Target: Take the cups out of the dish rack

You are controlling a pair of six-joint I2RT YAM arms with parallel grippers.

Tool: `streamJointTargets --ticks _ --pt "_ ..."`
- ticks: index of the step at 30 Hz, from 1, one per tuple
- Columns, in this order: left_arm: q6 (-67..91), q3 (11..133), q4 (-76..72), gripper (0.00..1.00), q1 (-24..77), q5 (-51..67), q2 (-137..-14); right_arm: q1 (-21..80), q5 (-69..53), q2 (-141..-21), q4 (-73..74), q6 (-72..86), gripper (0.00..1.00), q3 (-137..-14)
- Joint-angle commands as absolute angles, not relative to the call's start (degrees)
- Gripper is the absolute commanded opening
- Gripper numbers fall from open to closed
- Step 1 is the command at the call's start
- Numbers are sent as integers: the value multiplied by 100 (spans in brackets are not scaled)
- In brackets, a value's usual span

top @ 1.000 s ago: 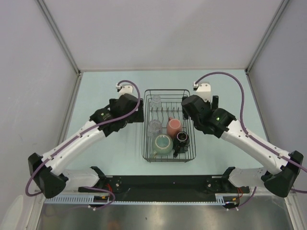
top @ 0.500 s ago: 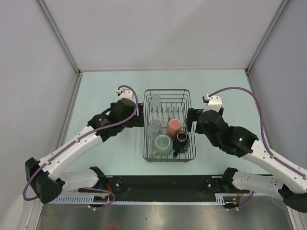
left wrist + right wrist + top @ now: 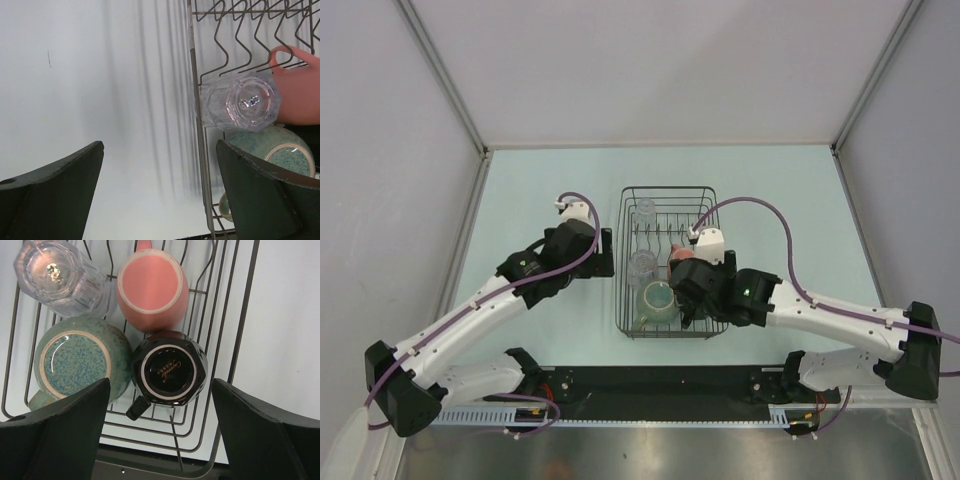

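Observation:
The black wire dish rack (image 3: 667, 189) stands mid-table. It holds two clear glass cups (image 3: 644, 211) (image 3: 642, 266), a sage-green mug (image 3: 657, 302) and a pink cup (image 3: 678, 254). My right gripper (image 3: 692, 292) hovers open above the rack's near right corner and hides the dark cup from above. In the right wrist view, the dark pale-rimmed cup (image 3: 169, 371) sits upside down between the right gripper (image 3: 160, 387) fingers, untouched, beside the green mug (image 3: 75, 362) and pink cup (image 3: 152, 285). My left gripper (image 3: 159, 150) is open and empty by the rack's left wall (image 3: 197, 100), near a glass cup (image 3: 240, 102).
A row of upright plate-slot wires (image 3: 670, 228) crosses the rack's far half. Pale green tabletop (image 3: 540, 190) lies left and right of the rack. Grey walls (image 3: 400, 150) close in on three sides. A black rail (image 3: 660, 385) runs along the near edge.
My right arm has swung left from beside the rack's right wall to above its near right corner. My left arm has drawn slightly nearer, staying at the rack's left side.

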State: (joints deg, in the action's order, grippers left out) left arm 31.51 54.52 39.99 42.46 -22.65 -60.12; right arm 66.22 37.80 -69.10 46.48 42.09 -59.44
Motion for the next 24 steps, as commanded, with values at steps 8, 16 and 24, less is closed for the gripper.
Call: streamJointTargets --ticks 8,16,24 --pt "3182 5212 3911 100 4245 -2136 -5827 6697 4192 -7198 4764 4895 87 -5801" --pt "3120 5238 3902 100 4236 -2083 -5897 6636 4140 -7646 4527 4887 87 -5783" --pt "3094 5203 3894 100 4236 -2083 -5889 6469 3982 -7866 4280 4852 87 -5599"
